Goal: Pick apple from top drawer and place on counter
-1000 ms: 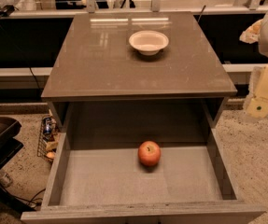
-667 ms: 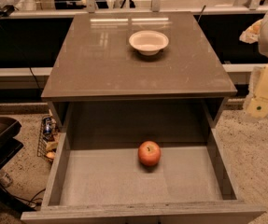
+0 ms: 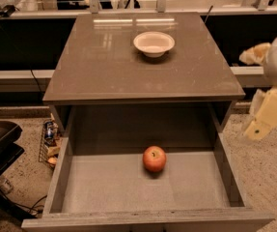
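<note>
Nothing of the task is done yet. The apple (image 3: 154,158) lies in the open top drawer (image 3: 104,187), at 6 o'clock from the white bowl (image 3: 153,43) on the counter (image 3: 104,66). The tool (image 3: 268,112) is seen at 3 o'clock, well apart from the apple. It is released, not clenched. Grasping and placing are left.

The gripper (image 3: 257,125), cream-yellow, is seen at the right edge. Left of it, slightly lower, a red-orange apple (image 3: 154,159) with a yellowish patch is shown on the matte grey top drawer (image 3: 104,190). Farther beyond, a white bowl (image 3: 154,43) is set against the glossy brown-grey counter (image 3: 99,69).
</note>
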Available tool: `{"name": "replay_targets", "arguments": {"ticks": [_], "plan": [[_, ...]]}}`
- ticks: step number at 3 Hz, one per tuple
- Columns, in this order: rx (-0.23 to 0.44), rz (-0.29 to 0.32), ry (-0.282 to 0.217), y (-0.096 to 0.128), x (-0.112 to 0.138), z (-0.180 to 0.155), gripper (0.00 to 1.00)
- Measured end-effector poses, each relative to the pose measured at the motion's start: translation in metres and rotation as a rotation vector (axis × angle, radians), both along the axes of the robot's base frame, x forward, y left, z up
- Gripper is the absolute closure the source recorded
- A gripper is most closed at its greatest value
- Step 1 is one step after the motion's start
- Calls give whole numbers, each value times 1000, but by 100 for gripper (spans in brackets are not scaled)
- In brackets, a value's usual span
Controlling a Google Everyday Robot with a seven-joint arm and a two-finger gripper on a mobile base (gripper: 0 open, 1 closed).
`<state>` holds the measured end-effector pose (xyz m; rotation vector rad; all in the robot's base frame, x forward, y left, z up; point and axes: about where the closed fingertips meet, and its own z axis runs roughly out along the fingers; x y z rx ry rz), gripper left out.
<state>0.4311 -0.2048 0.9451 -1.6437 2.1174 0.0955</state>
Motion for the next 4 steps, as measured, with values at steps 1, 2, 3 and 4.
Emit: {"name": "replay_targets", "arguments": {"ticks": [1, 2, 3, 4], "plan": [[178, 16, -6, 18, -8, -59, 0], [366, 30, -26, 57, -5, -108, 0], [516, 28, -77, 98, 12, -143, 0], [601, -2, -134, 126, 38, -179, 0]]}}
